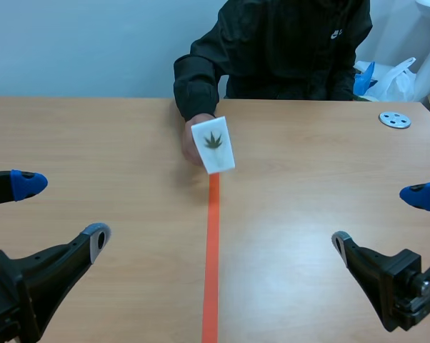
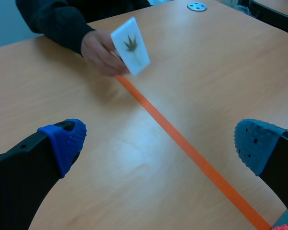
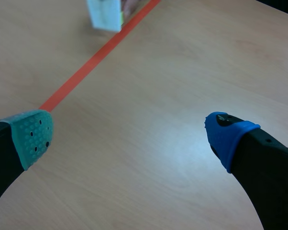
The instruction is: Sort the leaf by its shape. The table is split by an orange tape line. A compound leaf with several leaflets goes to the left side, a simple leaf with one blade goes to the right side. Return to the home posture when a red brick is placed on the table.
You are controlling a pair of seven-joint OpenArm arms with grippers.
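A white card printed with a dark green leaf of several pointed leaflets is held tilted by a person's hand, just above the far end of the orange tape line. My left gripper stands open near the table's front left, far short of the card, with nothing between its fingers. On the front right my right gripper is open too and holds nothing. In the right wrist view the card shows blurred, far ahead of the gripper.
A person in a black jacket sits across the table. A small metal disc with holes lies at the back right. A white plastic bag sits beyond the table's far right edge.
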